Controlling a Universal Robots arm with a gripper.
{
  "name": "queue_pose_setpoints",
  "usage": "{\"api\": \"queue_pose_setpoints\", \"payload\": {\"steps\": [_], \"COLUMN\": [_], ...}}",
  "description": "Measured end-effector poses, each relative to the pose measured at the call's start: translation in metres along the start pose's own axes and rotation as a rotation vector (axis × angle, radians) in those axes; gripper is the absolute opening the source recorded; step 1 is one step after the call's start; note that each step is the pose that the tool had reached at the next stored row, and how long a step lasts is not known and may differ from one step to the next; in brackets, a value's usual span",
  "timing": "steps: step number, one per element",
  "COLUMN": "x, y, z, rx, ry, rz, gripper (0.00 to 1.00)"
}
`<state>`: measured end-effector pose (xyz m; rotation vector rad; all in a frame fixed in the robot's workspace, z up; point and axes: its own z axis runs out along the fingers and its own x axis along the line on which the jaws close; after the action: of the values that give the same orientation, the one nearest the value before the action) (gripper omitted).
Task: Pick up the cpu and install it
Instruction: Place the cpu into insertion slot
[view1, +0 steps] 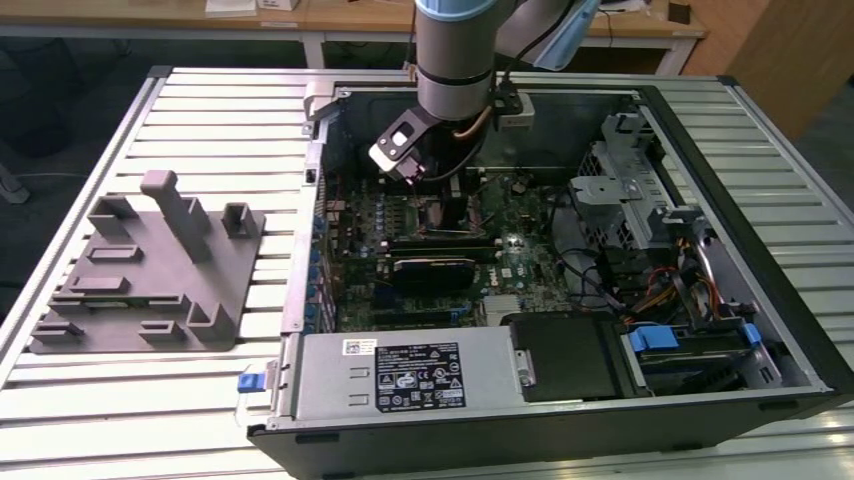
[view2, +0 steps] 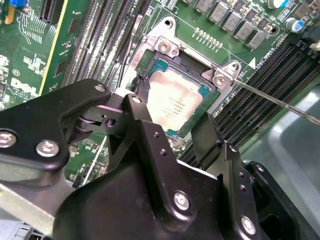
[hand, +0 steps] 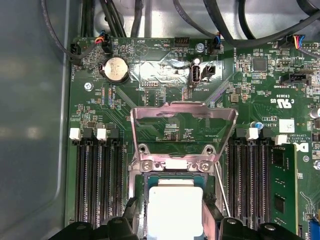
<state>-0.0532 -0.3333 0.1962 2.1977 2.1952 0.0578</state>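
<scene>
The cpu (view2: 175, 100), a small square chip with a pale metal top, lies level in the open socket on the green motherboard (hand: 150, 75); it also appears in the first wrist view (hand: 175, 210). My gripper (view2: 175, 106) straddles it, one black finger (view2: 141, 86) above one edge and the other finger (view2: 207, 131) above the opposite edge. The jaws are open above the chip. In the exterior view the gripper (view1: 437, 195) reaches down into the open computer case, hiding the cpu there.
The socket's metal load plate (hand: 182, 120) stands flipped up, and its thin lever (view2: 280, 102) sticks out sideways. Memory slots (hand: 100, 175) flank the socket. The case walls (view1: 747, 130), drive cage and power supply (view1: 400, 375) surround the board. A grey fixture (view1: 147, 270) sits on the exterior view's left.
</scene>
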Motion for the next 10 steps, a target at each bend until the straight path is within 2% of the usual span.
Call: {"api": "queue_pose_setpoints", "payload": {"steps": [3, 6, 10], "x": [0.0, 0.0, -0.0001], "y": [-0.0001, -0.0003, -0.0003], "z": [0.0, 0.0, -0.0007], "rx": [0.0001, 0.0, 0.0], "ry": [0.0009, 0.0052, 0.0053], "rz": [0.0, 0.0, 0.0], "gripper": [0.61, 0.61, 0.61]}}
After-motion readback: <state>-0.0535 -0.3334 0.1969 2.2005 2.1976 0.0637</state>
